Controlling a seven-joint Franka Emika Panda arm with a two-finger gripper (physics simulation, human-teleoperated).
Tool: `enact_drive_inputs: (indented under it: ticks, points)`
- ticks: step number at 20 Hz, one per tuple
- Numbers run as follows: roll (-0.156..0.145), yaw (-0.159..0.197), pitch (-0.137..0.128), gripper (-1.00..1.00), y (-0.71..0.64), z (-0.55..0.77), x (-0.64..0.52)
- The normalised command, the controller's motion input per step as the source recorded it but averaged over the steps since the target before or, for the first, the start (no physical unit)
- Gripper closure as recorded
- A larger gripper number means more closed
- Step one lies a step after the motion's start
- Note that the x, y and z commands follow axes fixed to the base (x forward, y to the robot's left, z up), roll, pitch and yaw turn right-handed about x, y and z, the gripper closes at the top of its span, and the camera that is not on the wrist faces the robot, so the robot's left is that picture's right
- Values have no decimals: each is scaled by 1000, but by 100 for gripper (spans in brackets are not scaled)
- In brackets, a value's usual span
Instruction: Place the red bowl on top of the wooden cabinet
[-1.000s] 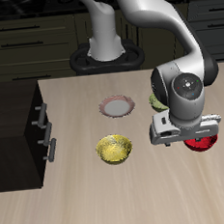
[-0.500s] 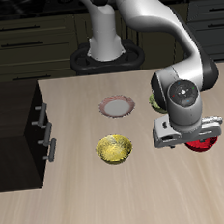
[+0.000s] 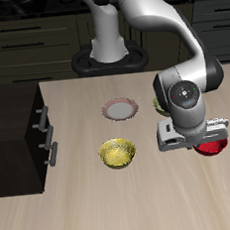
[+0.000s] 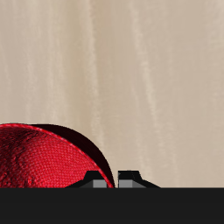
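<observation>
The red bowl [image 3: 214,146] sits near the table's front half, partly hidden under my hand. My gripper [image 3: 200,139] is right over its rim. In the wrist view the gripper [image 4: 114,180] has its fingertips close together with the rim of the red bowl [image 4: 44,157] between them, so it is shut on the rim. I cannot tell whether the bowl is off the table. The wooden cabinet [image 3: 14,127], nearly black with silver bar handles, stands at the far side of the table from the bowl, and its flat top is bare.
A yellow bowl [image 3: 118,153] sits mid-table between the cabinet and my gripper. A pink-rimmed white dish [image 3: 119,109] lies farther back. An olive-green bowl [image 3: 160,105] is partly hidden behind my arm. The robot base [image 3: 106,56] stands at the table's back.
My hand has shifted slightly and settled over the bowl. More of the red bowl shows beside it now. The bowl also slid slightly to the right; nothing else moved.
</observation>
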Motion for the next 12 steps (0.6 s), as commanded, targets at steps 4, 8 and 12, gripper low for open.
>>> enact_drive_inputs:
  ticks: [4,8,12]
  points:
    - [-6,4,-9,100,-34,16,20]
    - [-11,21,-23,100,-50,60,2]
    - [0,24,-44,100,-18,154,-34]
